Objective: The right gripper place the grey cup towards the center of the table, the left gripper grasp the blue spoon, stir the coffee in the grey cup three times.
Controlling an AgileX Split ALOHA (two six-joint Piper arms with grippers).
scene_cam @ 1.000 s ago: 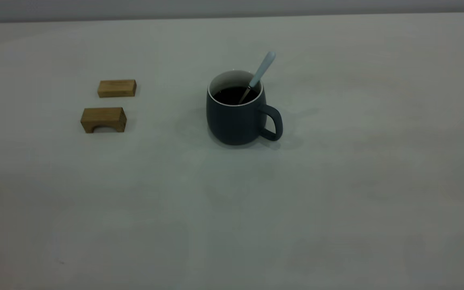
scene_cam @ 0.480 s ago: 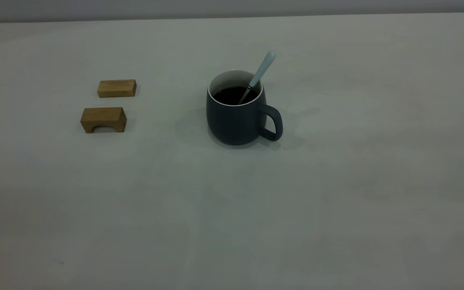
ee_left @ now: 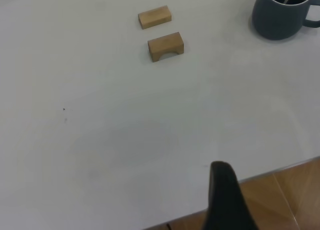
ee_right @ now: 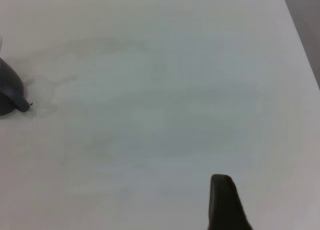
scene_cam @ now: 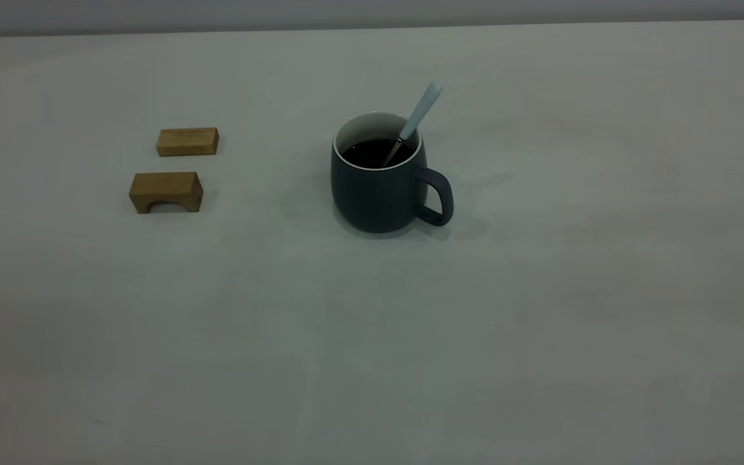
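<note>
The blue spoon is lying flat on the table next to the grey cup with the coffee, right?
Not quite. The blue spoon isn't lying on the table; it stands tilted inside the grey cup, its bowl end down in the coffee and its handle leaning over the rim. The exterior view shows this.

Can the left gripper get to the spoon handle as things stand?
Probably yes. The spoon leans on the cup rim, its handle sticking up free; the two wooden blocks sit well aside, and bare table lies between.
</note>
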